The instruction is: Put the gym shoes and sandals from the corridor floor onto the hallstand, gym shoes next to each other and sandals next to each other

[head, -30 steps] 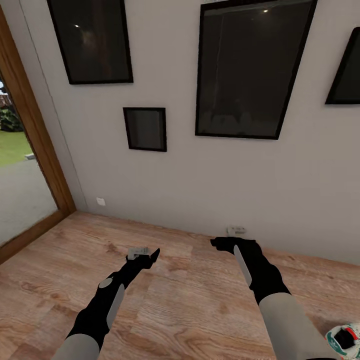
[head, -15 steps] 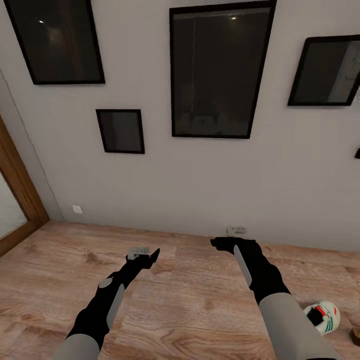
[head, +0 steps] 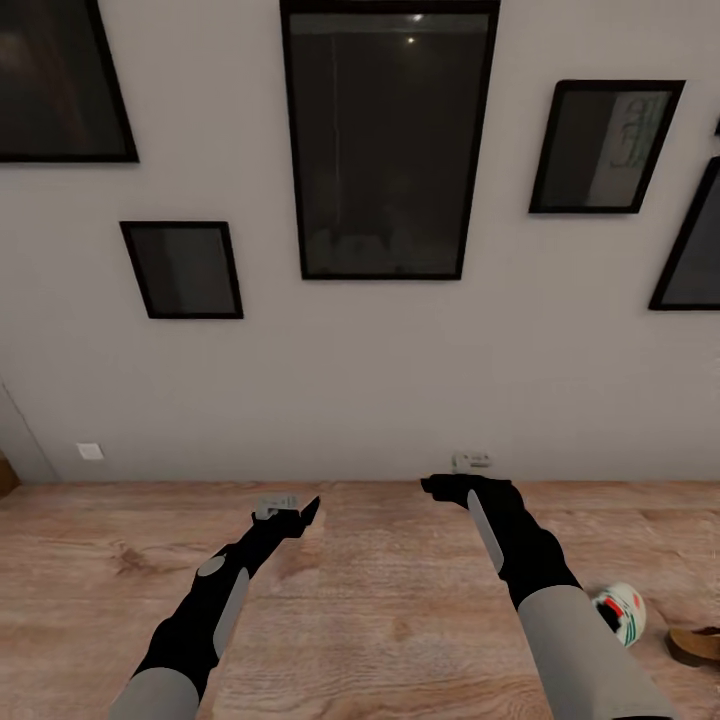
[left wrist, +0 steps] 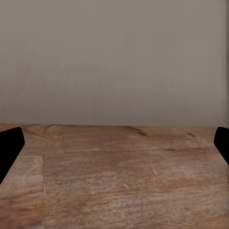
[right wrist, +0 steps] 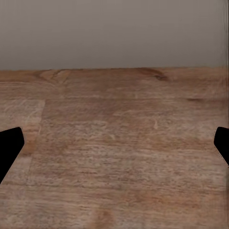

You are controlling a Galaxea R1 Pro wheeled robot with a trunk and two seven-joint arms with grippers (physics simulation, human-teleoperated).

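One gym shoe (head: 622,612), white with green and red marks, lies on the corridor floor (head: 380,600) at the lower right, partly behind my right forearm. A brown sandal (head: 697,645) pokes in at the right edge beside it. My left gripper (head: 296,512) and right gripper (head: 446,486) are held out over bare planks, well short of the shoes. In the left wrist view the gripper (left wrist: 114,148) is open with nothing in it, and the right wrist view shows the right gripper (right wrist: 114,148) just the same. The hallstand is out of view.
A grey-white wall (head: 400,380) stands straight ahead, hung with several dark framed pictures (head: 385,150). A small white outlet plate (head: 90,451) sits low on the wall at the left. Wood planks stretch between me and the wall.
The camera has turned right: the pictures and doorway slid left, and the gym shoe moved further into view with a sandal appearing beside it. Both arms keep their pose.
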